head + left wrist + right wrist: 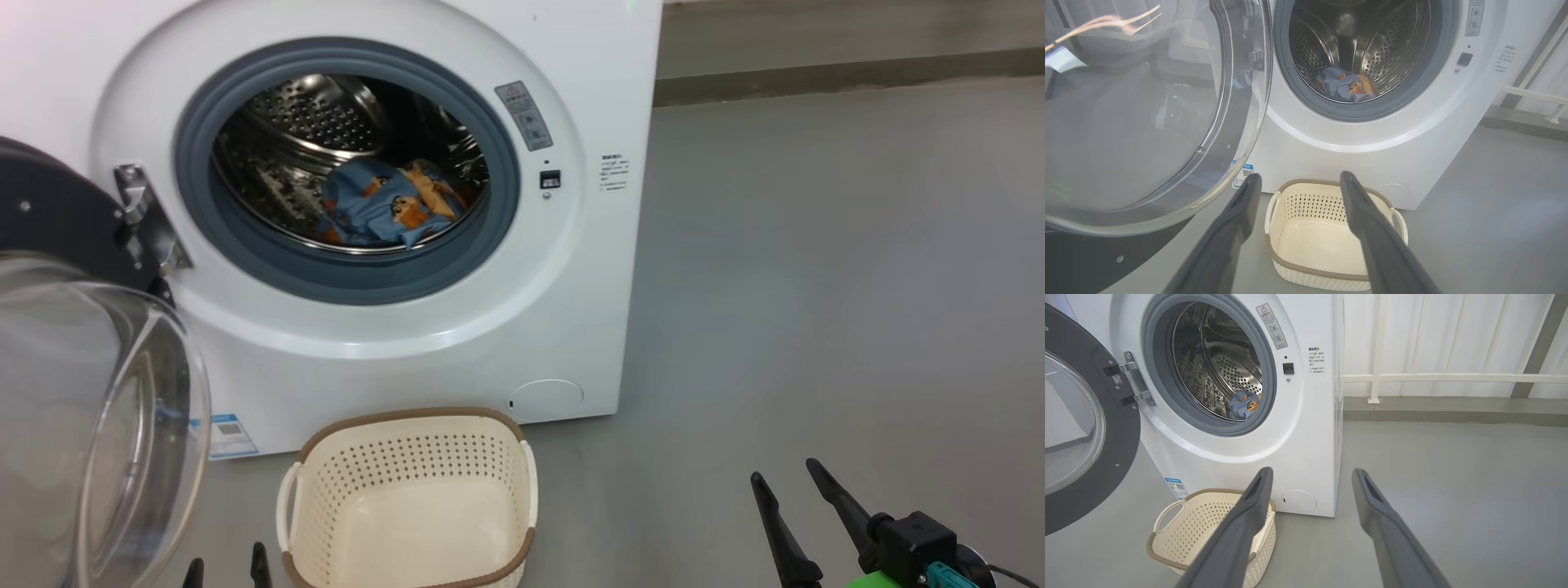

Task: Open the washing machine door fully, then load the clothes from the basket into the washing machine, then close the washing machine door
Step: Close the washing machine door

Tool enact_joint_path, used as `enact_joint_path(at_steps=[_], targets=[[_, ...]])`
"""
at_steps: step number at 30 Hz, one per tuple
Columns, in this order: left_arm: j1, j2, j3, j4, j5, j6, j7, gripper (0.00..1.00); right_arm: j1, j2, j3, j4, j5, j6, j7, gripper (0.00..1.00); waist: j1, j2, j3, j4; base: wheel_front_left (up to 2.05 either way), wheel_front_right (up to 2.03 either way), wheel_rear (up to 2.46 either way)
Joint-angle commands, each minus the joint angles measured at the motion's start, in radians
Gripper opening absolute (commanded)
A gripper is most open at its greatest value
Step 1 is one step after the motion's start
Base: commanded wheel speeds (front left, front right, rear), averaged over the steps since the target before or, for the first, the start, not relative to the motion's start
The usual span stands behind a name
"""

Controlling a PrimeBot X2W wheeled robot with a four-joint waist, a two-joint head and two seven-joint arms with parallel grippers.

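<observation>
My right jaws end in two long, dark grey fingers [1392, 539] that taper to blunt tips. Each has a shallow slot sunk into its inner face near the tip. On my head view they look almost black and are rooted in a boxy black housing [918, 535]. Beside that I see a bright green piece [878, 581], a teal plug [947, 576] and a thin black cable [1012, 576]. My left jaws have the same matte, smooth-sided fingers [1229, 237], slotted alike.
</observation>
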Motion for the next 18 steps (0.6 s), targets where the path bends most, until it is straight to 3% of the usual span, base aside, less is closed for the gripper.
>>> enact_joint_path(at_steps=[1, 18], targets=[[-0.036, 0.005, 0.033, -0.016, 0.009, 0.000, -0.006, 1.00, -0.040, -0.009, 0.023, -0.021, 0.001, 0.002, -0.005, 1.00, 0.0000, 0.0000, -0.004, 0.028, 0.00, 0.00, 0.00], [-0.023, 0.012, 0.046, -0.009, 0.035, 0.003, -0.006, 1.00, -0.057, -0.014, 0.049, -0.013, 0.012, 0.002, -0.005, 1.00, 0.0000, 0.0000, -0.043, 0.262, 0.00, 0.00, 0.00]])
